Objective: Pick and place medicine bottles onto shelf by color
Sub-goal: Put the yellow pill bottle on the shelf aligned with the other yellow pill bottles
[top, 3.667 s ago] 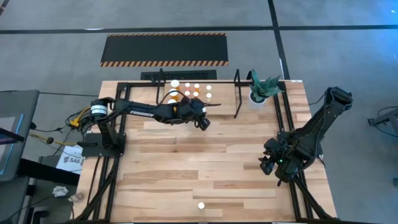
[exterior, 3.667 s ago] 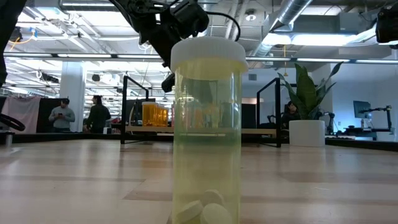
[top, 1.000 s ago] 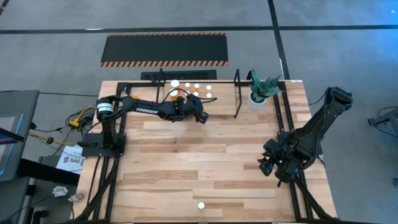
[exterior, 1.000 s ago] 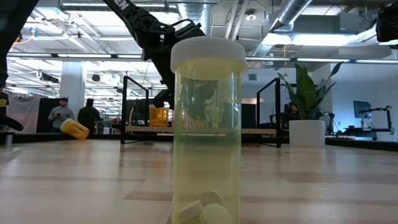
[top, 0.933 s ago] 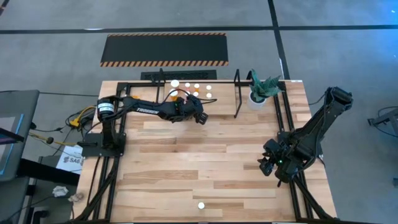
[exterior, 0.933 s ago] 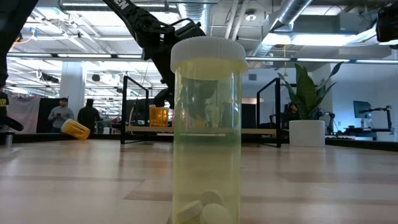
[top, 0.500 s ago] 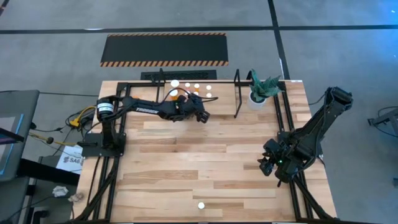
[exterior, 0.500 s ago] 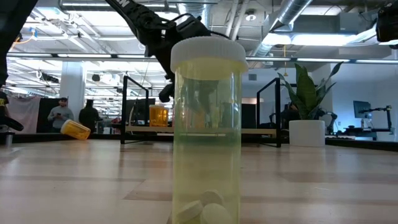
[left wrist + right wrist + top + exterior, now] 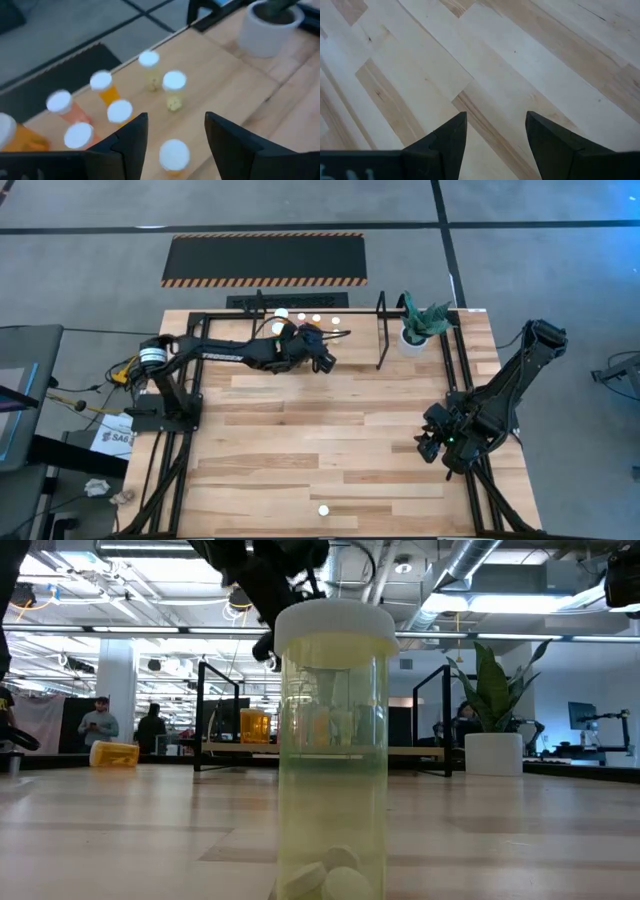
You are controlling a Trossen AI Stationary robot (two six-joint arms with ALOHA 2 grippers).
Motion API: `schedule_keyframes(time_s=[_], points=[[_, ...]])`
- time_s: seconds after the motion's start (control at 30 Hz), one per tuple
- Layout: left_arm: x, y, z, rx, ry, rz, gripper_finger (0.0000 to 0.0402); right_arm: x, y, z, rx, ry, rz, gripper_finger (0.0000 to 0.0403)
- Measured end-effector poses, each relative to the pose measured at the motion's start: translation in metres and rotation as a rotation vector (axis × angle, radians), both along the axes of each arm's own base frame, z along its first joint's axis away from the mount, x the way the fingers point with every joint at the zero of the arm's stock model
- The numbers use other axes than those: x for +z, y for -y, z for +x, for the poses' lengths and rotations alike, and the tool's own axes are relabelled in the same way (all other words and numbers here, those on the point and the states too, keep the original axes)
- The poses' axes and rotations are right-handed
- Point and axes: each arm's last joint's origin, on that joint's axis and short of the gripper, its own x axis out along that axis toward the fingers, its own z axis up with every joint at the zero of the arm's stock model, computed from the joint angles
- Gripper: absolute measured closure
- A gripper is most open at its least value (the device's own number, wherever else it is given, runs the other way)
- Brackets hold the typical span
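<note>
Bottles (image 9: 174,84) stand on the shelf (image 9: 381,330) beyond the left jaws (image 9: 174,131) (spread, empty); right jaws (image 9: 494,131) spread over bare desk (image 9: 530,65).

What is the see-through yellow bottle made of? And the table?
The pale yellow see-through bottle with a white cap looks like clear, glossy plastic: white pills show through its wall. The light plank table looks like wood with a smooth finish, since grain and board seams show.
</note>
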Motion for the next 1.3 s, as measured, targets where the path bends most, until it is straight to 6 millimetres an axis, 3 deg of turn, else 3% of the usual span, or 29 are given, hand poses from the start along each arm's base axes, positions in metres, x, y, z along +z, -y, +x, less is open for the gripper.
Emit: schedule_keyframes(time_s=[0.2, 0.4, 0.67, 0.93, 1.13, 1.3], points=[[0.035, 0.033, -0.015, -0.189, -0.015, 0.033, 0.0218, 0.000, 0.000, 0.000, 0.000, 0.001, 0.001, 0.0178], [0.053, 0.088, -0.024, -0.382, -0.003, 0.033, 0.0218, 0.000, 0.000, 0.000, 0.000, 0.000, 0.001, 0.0178], [0.041, 0.149, -0.030, -0.521, -0.029, -0.014, 0.0218, 0.000, 0.000, 0.000, 0.000, 0.002, 0.002, 0.0178], [0.026, 0.213, -0.043, -0.559, 0.164, -0.139, 0.0218, 0.000, 0.000, 0.000, 0.000, 0.002, 0.003, 0.0178], [0.013, 0.279, -0.066, -0.696, 0.193, -0.201, 0.0218, 0.000, -0.001, 0.000, 0.000, 0.006, 0.008, 0.0178], [0.003, 0.318, -0.086, -0.745, 0.215, -0.266, 0.0218, 0.001, -0.002, 0.002, -0.001, 0.016, 0.020, 0.0178]])
